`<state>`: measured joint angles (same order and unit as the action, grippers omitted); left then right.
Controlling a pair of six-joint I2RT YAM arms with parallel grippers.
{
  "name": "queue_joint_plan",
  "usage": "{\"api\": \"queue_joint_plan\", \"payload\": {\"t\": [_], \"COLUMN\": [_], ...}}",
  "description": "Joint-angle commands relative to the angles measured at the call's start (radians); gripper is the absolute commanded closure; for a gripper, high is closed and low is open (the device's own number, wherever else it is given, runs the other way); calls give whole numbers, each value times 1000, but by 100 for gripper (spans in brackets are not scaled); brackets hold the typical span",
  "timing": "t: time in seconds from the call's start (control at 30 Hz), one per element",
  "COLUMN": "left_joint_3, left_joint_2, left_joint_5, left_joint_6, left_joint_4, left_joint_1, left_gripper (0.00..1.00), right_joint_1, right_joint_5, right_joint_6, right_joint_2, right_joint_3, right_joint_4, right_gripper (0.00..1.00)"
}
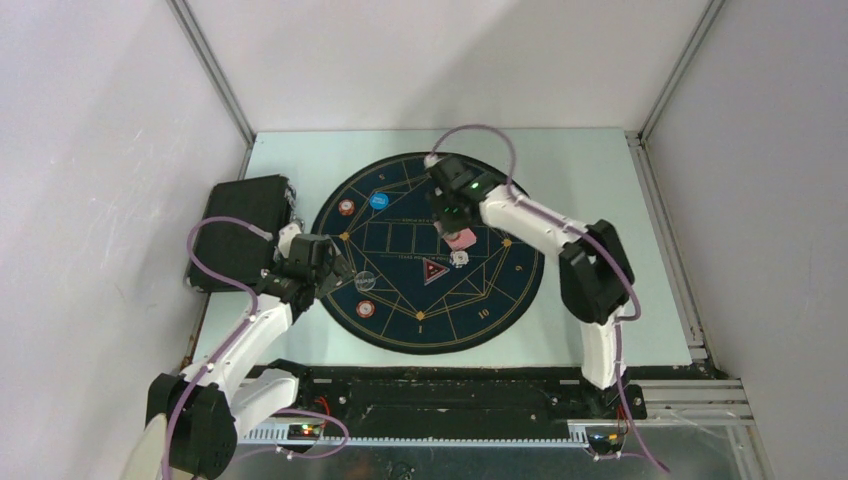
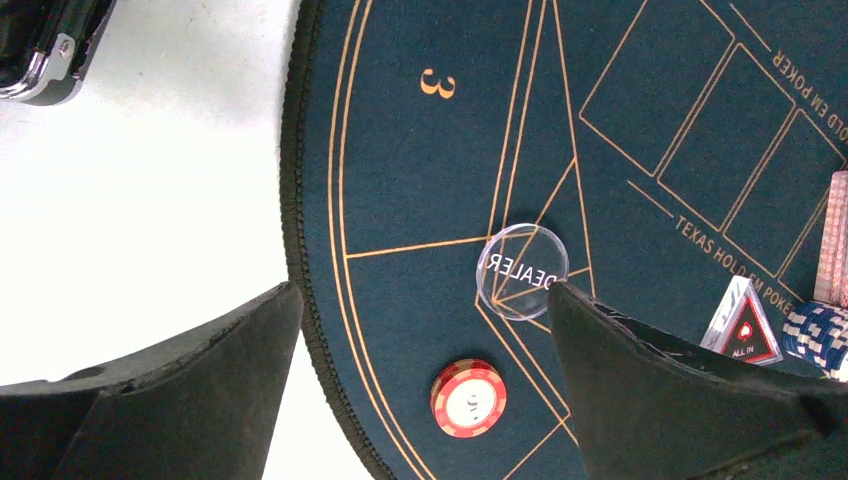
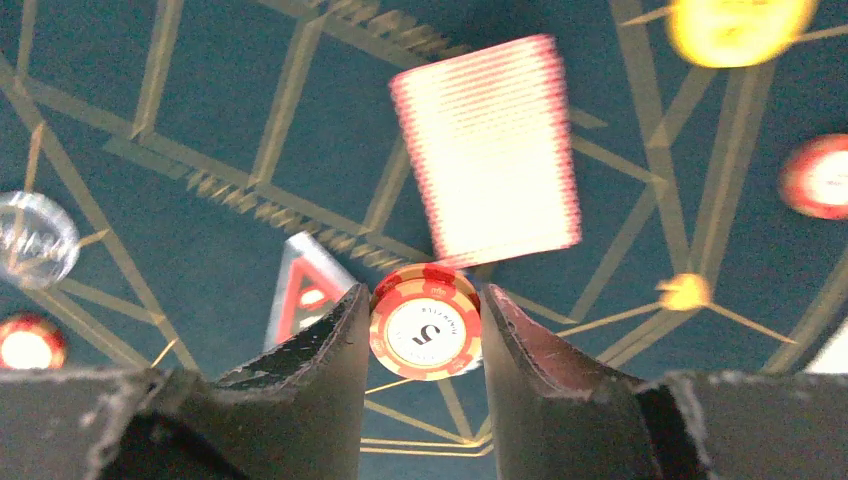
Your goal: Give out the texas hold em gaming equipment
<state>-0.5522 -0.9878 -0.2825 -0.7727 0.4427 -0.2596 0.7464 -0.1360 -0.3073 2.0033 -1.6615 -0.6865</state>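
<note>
The right gripper (image 3: 420, 300) is pinching a red-white chip (image 3: 425, 322) marked "5" over the mat (image 2: 420, 150) lettered "TEXAS HOLD EM POKER", beside the pink-backed cards (image 3: 490, 150). The left gripper (image 2: 422, 290) is hanging wide open and empty by the clear button (image 2: 522, 270) reading "DEALER", near the red triangular token (image 2: 745, 328) reading "ALL IN".

The chip (image 3: 425, 322) is red-white striped, cards (image 3: 487, 150) pink-backed, mat (image 2: 420, 180) gold-lined on perhaps navy.

Evenly and softly lit from above in the top view, with only faint shadows on the table (image 1: 600, 180). Sharp in the left wrist view, though washed out to white on that table. Blurred in the right wrist view, with the playing cards (image 3: 490, 150) smeared and the yellow chip (image 3: 740, 25) blown out.
</note>
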Motion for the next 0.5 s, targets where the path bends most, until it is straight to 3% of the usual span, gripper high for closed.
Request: {"api": "queue_joint_plan", "payload": {"t": [0.0,0.27,0.47], "left_joint_3": [3,-3,-4], "left_joint_2": [11,-17,-36], "left_joint_5": [2,10,12], "left_joint_6": [24,30,30], "left_joint_4": [-25,-41,-50], "left_joint_1": [-4,-4,-4], "left_gripper": [0,0,0], "right_joint_1": [-194,-426,-465], "right_joint_5": [-16,-10,-30], "right_joint_6": [-8,-1,20], "right_joint_2": [-82,13,110], "right_joint_3": [1,-56,-134], "right_joint_4": [-33,-31,-33], "right_gripper": [99,99,98]}}
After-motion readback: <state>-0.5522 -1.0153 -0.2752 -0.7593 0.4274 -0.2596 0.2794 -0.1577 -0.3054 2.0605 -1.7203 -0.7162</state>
